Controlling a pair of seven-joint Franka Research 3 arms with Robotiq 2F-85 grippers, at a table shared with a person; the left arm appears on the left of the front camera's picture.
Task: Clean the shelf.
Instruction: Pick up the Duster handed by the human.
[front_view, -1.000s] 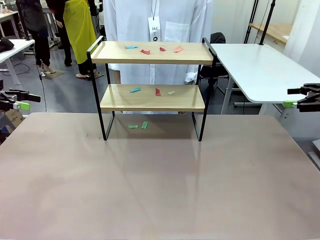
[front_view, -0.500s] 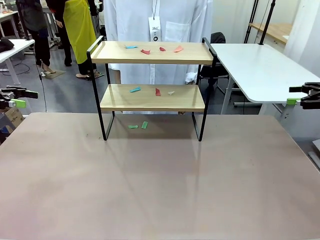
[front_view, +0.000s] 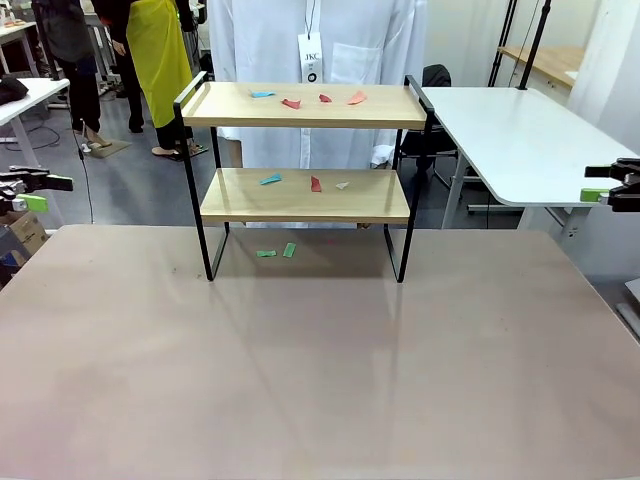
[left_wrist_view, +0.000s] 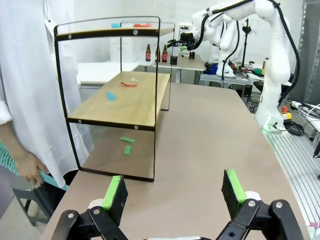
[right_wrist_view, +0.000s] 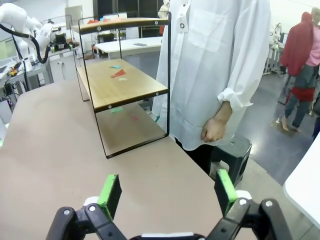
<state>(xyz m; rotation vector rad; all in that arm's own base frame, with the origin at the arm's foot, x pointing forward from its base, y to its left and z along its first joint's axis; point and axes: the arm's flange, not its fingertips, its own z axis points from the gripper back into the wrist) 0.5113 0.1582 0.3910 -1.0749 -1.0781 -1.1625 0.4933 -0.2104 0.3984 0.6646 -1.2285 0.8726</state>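
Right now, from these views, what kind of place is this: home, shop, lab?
Most likely a robotics lab or test space. A person in a white coat with a tag stands behind the shelf, plain white tables stand around, and black poles rise beyond them.

The shelf (front_view: 370, 196) stands far back on the table (front_view: 320, 380), scraps (front_view: 315, 184) on both boards, a person (front_view: 265, 45) behind.

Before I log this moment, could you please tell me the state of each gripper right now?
Left gripper: open, jaws wide, holding nothing.
Right gripper: open, jaws wide, holding nothing.
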